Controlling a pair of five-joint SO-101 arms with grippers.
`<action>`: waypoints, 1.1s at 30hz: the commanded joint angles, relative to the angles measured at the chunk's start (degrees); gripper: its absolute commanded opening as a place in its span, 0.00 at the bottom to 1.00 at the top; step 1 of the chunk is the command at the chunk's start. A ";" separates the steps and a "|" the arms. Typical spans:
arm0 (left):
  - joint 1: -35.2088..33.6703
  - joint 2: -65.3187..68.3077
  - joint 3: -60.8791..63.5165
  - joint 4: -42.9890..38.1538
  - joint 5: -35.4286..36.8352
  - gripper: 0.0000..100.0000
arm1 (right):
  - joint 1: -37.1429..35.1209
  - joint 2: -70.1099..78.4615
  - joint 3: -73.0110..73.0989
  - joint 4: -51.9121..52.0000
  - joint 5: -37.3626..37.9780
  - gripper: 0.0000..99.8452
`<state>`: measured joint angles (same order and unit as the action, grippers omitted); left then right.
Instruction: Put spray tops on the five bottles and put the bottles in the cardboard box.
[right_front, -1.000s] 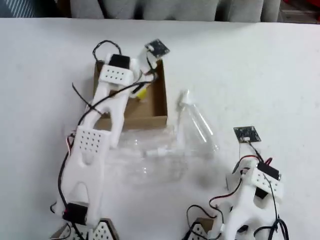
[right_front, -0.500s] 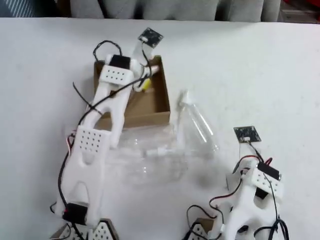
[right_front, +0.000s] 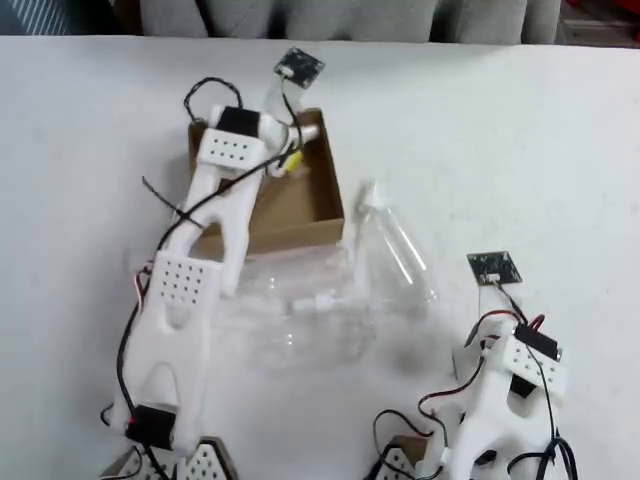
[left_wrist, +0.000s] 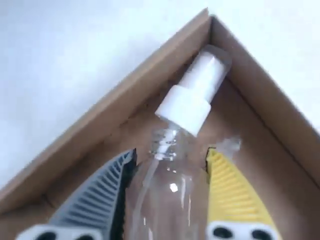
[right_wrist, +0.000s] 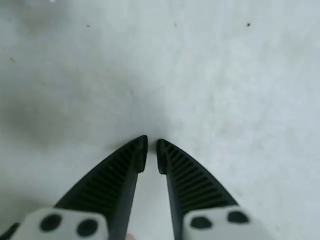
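The cardboard box lies at the back left of the table. My left gripper hangs over it, shut on a clear bottle with a white spray top. The top points into a corner of the box. A grey finger and a yellow finger press the bottle's shoulders. Another clear bottle lies right of the box, and more clear bottles lie in front of it. My right gripper is shut on nothing, low over bare table.
The right arm is folded at the table's front right corner, a small circuit board standing above it. The left arm stretches from the front edge across the box. White table spreads open at the right and back.
My left gripper has carried the bottle farther back into the box. The box has turned a little, its right front corner shifting right and back. The right arm has not moved.
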<state>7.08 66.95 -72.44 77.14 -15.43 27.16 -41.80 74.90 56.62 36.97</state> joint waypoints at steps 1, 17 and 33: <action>0.66 -1.10 -12.92 5.45 0.79 0.04 | -0.84 -0.66 0.18 -2.07 -0.18 0.02; 1.45 4.00 -23.47 10.73 5.10 0.04 | -0.84 -0.66 0.44 -2.42 -0.18 0.02; -0.75 1.54 -23.56 9.85 9.85 0.04 | -0.84 -0.66 0.44 -2.51 -0.26 0.02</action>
<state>7.78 72.48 -93.19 87.34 -6.55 27.16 -41.80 75.34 55.74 36.97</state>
